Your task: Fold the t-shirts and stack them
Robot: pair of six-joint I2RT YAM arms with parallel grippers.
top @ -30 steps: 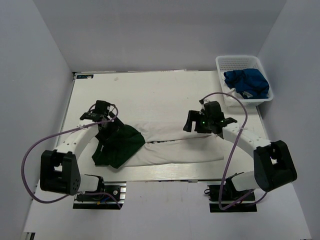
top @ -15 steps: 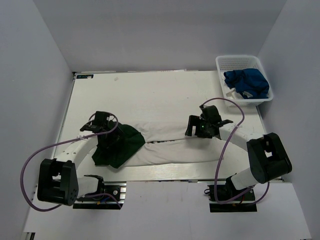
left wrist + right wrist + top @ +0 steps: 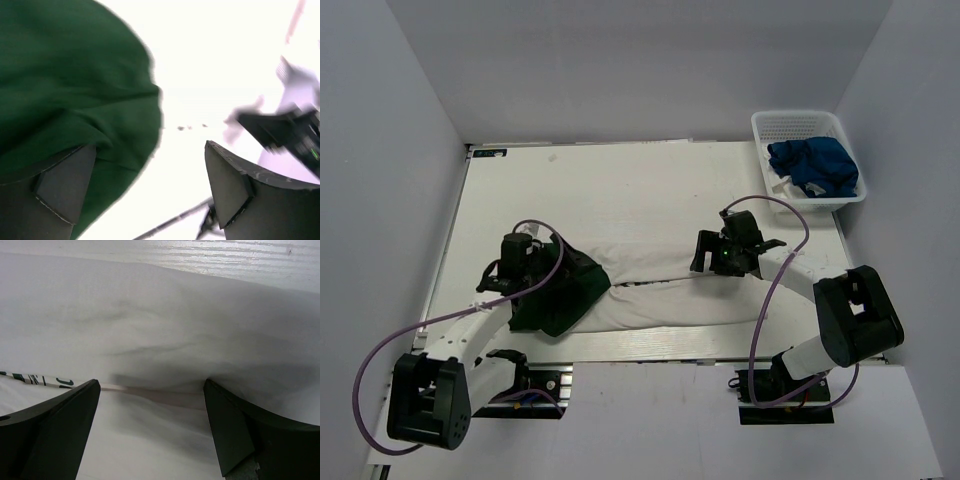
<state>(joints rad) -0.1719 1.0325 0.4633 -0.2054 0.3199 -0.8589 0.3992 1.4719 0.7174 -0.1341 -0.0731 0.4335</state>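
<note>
Crosswise, the t-shirt [image 3: 670, 300] runs from the open left gripper [image 3: 150, 147], at its green sleeve [image 3: 75, 75], to the open right gripper [image 3: 152, 385].

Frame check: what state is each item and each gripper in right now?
White t-shirt with dark green sleeves: laid out in a long band, partly folded, not stacked.
Blue t-shirt: crumpled in the basket, unfolded.
White mesh basket: upright, holding the blue t-shirt.
Left gripper: open, at the green sleeve.
Right gripper: open, low over the white cloth.
</note>
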